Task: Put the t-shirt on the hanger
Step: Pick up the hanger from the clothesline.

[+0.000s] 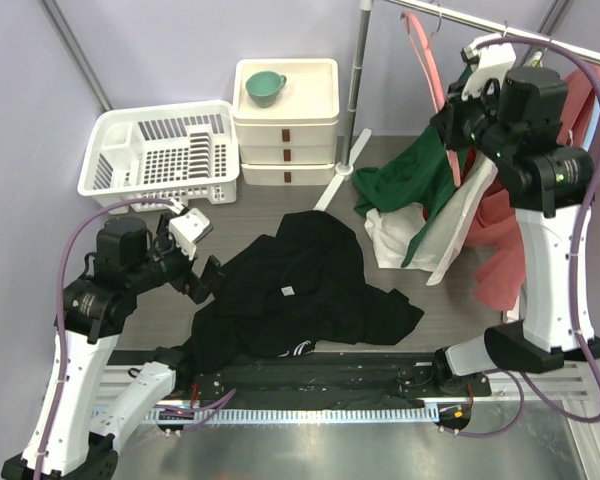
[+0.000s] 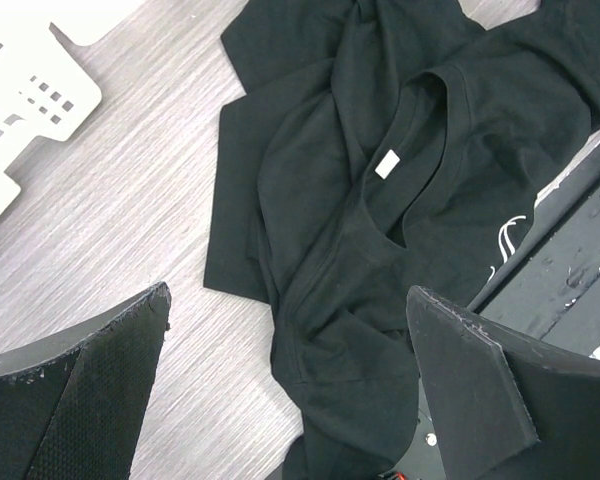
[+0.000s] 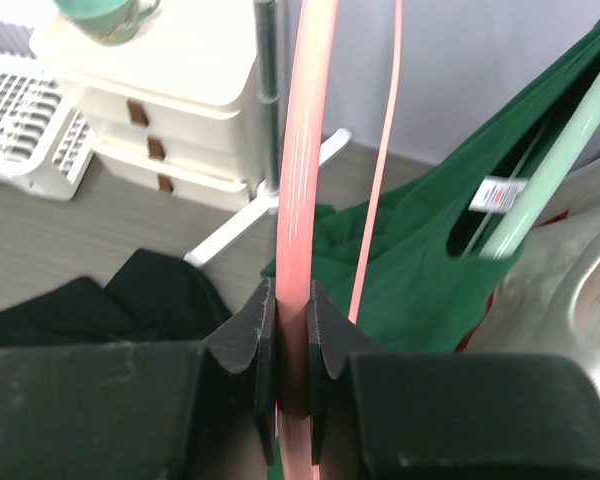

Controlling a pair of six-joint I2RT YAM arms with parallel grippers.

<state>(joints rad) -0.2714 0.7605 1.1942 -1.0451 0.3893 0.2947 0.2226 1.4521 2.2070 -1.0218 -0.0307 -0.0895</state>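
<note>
The black t-shirt [image 1: 300, 290] lies crumpled on the table, collar and white label up; it also fills the left wrist view [image 2: 380, 200]. My left gripper [image 1: 206, 278] is open and hovers high above the shirt's left edge [image 2: 290, 330]. The pink hanger [image 1: 427, 60] hangs from the rail at the back right. My right gripper [image 1: 450, 128] is shut on the hanger's pink arm [image 3: 305, 180], which runs straight up between the fingers [image 3: 291, 330].
A dark green garment [image 1: 410, 185] on a pale hanger, a white cloth [image 1: 450, 235] and a salmon-red garment [image 1: 505, 225] hang by the right arm. A white dish rack [image 1: 160, 150] and white drawers [image 1: 285, 120] with a teal cup [image 1: 264, 87] stand behind.
</note>
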